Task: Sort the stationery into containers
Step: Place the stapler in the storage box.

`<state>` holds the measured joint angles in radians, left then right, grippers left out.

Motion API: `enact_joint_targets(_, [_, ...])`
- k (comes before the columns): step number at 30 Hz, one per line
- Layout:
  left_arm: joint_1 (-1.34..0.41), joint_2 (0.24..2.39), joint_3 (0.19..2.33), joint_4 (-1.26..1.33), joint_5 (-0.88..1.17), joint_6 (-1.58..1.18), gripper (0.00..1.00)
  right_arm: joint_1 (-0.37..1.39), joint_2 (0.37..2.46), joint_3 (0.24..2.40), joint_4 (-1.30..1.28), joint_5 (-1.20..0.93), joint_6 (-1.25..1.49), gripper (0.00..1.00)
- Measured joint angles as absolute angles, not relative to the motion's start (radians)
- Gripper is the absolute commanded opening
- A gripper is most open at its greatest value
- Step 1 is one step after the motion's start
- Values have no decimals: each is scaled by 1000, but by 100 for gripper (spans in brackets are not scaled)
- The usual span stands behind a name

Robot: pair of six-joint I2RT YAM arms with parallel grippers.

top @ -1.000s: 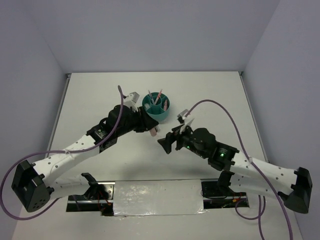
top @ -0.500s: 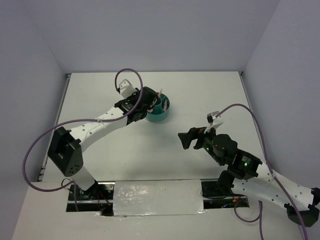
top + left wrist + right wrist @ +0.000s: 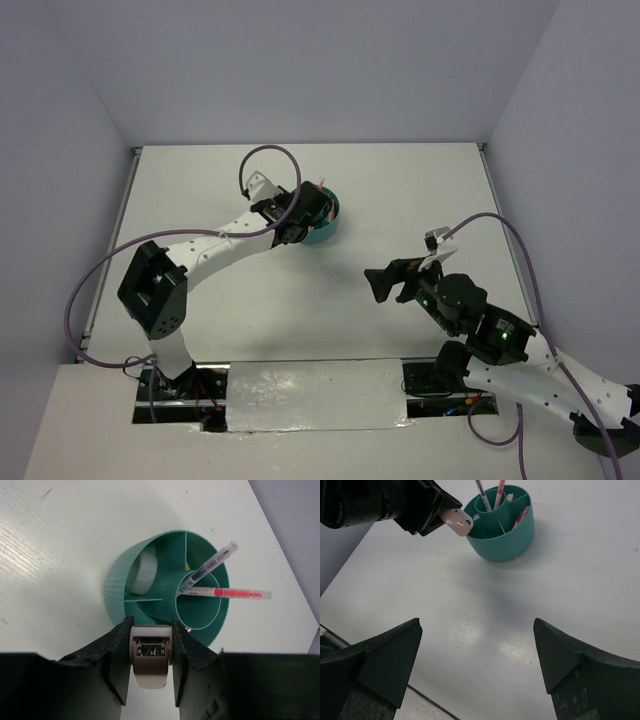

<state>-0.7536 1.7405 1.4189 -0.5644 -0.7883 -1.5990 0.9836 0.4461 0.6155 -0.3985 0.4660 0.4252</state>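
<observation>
My left gripper (image 3: 150, 630) is shut on the pink-white clip (image 3: 151, 667) and holds it just above the near rim of the round teal organiser (image 3: 116, 587). A clear tape ring (image 3: 142, 573) lies in a left compartment. The grey pen (image 3: 209, 569) and the pink pen (image 3: 239, 594) stand in the central cup. In the top view the left gripper (image 3: 303, 215) covers most of the organiser (image 3: 330, 226). My right gripper (image 3: 477, 625) is open and empty, above bare table to the right (image 3: 393, 281). In its view I see the clip (image 3: 458, 522), the organiser (image 3: 501, 539) and a pink capsule (image 3: 522, 516) in a compartment.
A small yellowish piece (image 3: 516, 558) lies on the table against the organiser's base. The white table (image 3: 420, 190) ends at grey walls behind and on both sides. A purple cable (image 3: 268, 156) loops above the left wrist.
My left arm has turned and come lower by the organiser, carrying the clip. My right arm has drawn back to the right and nearer its base.
</observation>
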Motion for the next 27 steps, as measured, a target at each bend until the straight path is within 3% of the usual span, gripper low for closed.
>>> enact_joint_targets(4, [-754,1765,1424,-564,-791,-1617,0,984,437,616,-410,463,425,100])
enact_joint_targets(14, [-754,1785,1424,-498,-801,-1622,18,984,431,616,-416,455,419,100])
enact_joint_targets(21, [-753,1811,1417,-486,-802,-1626,19,984,431,616,-417,447,407,100])
enact_joint_targets(27, [-753,1814,1399,-468,-799,-1625,41,984,430,616,-417,432,402,100])
